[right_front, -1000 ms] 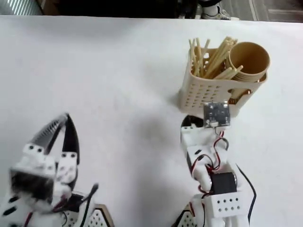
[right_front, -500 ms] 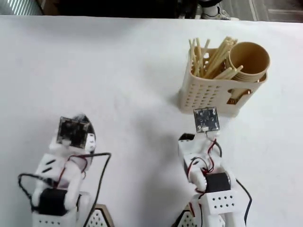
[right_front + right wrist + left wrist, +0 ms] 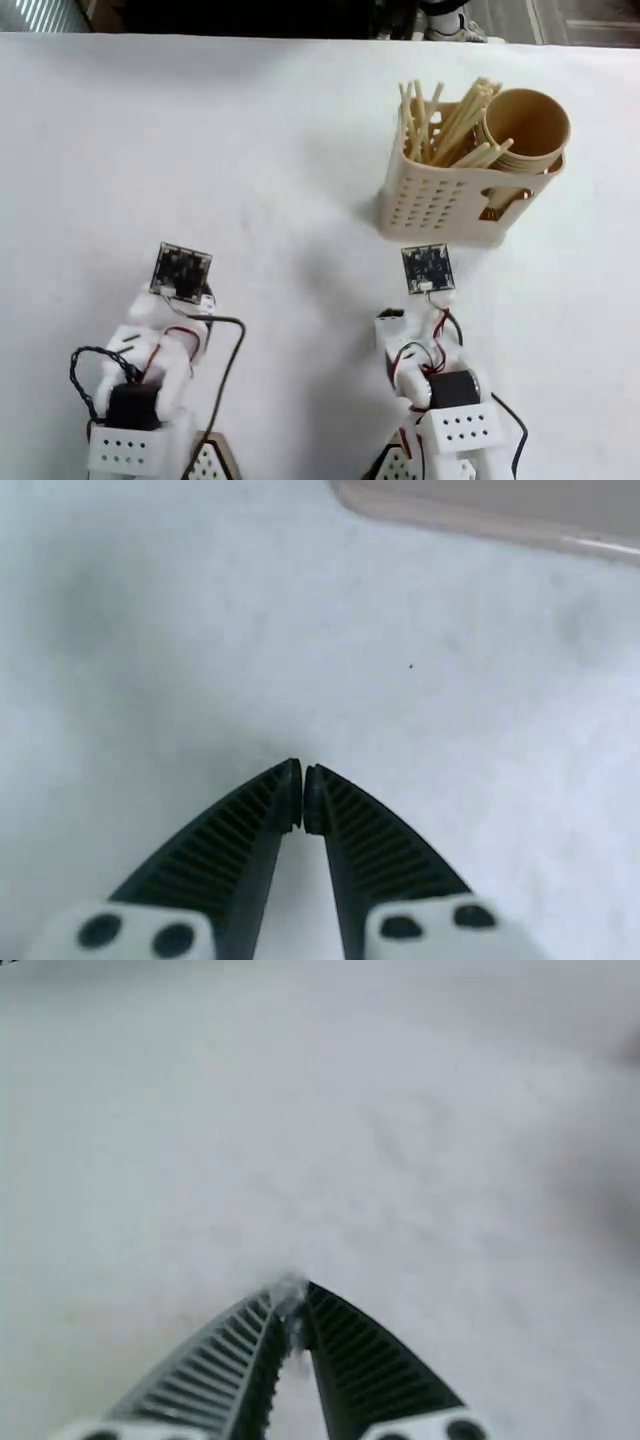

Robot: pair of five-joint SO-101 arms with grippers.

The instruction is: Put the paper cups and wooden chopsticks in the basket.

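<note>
The cream perforated basket (image 3: 440, 200) stands at the right of the table and holds a bundle of wooden chopsticks (image 3: 445, 120) and stacked paper cups (image 3: 525, 125). Both arms are folded back at the near edge. My left gripper (image 3: 291, 1298) is shut with nothing in it, its tips pointing down at bare white table. My right gripper (image 3: 301, 785) is shut and empty too, just short of the basket's base (image 3: 480, 510). In the high view the left arm (image 3: 150, 350) sits at lower left and the right arm (image 3: 430, 340) below the basket.
The white table (image 3: 200, 150) stretches wide to the left of and behind the basket. Its far edge meets a dark strip of room. Wires loop around both arm bases near the front edge.
The left arm has tucked back and down from a raised pose, its fingers now under the wrist camera. The right arm has drawn back a little from the basket.
</note>
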